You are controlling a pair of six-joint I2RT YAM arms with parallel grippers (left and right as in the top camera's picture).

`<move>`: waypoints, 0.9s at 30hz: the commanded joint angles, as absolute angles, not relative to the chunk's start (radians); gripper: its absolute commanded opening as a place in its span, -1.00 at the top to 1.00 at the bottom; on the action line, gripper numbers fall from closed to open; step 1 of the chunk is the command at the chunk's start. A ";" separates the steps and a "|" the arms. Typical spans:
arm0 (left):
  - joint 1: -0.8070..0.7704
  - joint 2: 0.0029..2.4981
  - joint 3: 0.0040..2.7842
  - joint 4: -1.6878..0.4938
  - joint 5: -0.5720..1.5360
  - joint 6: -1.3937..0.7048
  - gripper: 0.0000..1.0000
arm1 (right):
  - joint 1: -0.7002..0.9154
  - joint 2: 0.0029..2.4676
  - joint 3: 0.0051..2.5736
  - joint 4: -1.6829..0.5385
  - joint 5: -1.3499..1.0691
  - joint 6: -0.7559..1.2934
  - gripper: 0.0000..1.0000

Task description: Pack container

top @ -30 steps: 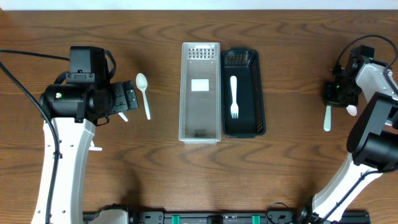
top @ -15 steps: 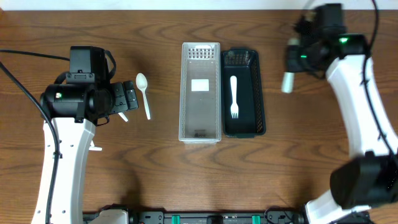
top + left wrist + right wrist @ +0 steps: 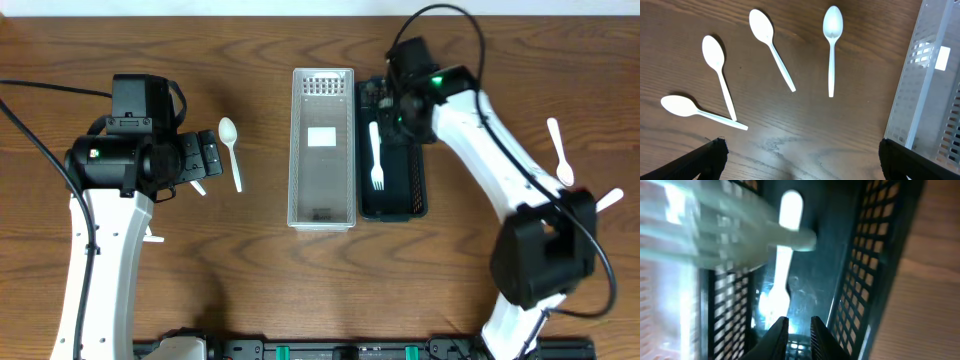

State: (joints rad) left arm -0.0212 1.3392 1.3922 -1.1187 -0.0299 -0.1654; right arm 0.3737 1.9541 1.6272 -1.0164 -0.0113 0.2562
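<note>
A clear container (image 3: 322, 215) and a black mesh basket (image 3: 418, 150) stand side by side at the table's centre. One white fork (image 3: 376, 155) lies in the basket and is also visible from the right wrist (image 3: 782, 265). My right gripper (image 3: 400, 108) hovers over the basket's far end. Its jaws (image 3: 797, 327) are nearly together, just opening, having let go of a white utensil that shows only as a pale blur (image 3: 740, 245). My left gripper (image 3: 205, 160) stands wide open (image 3: 802, 150) over bare wood. Several white spoons (image 3: 831, 45) lie beyond it, one visible from overhead (image 3: 231, 150).
The clear container's wall (image 3: 925, 75) is close to the left gripper's right finger. A white utensil (image 3: 558, 150) lies on the table at the right, and another's tip (image 3: 606, 200) shows by the right arm's base. The right arm stretches diagonally across the right half.
The right arm has swung from the far right edge leftward to above the black basket and let go of the white utensil. The left arm and the spoons have not moved.
</note>
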 commanded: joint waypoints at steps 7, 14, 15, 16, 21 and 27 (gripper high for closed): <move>-0.017 1.346 1.405 -1.121 -0.035 -0.181 -0.96 | 0.368 1.929 1.644 -1.007 0.093 0.264 0.60; -0.017 1.346 1.405 -1.121 -0.035 -0.181 -0.96 | 0.241 1.761 1.716 -0.997 0.308 0.265 0.27; -0.017 1.346 1.405 -1.121 -0.035 -0.181 -0.96 | 0.207 1.736 1.720 -0.988 0.326 0.263 0.21; -0.017 1.346 1.405 -1.121 -0.035 -0.181 -0.96 | 0.173 1.718 1.720 -0.982 0.329 0.260 0.22; -0.017 1.346 1.405 -1.121 -0.035 -0.181 -0.96 | 0.002 1.692 1.718 -0.995 0.166 0.223 0.28; -0.017 1.346 1.405 -1.121 -0.035 -0.181 -0.96 | -0.051 1.721 1.716 -1.044 0.043 0.167 0.45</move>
State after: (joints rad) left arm -0.0212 1.3392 1.3922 -1.1187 -0.0299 -0.1654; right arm -0.0628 1.6985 1.7218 -1.0348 0.1501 0.2237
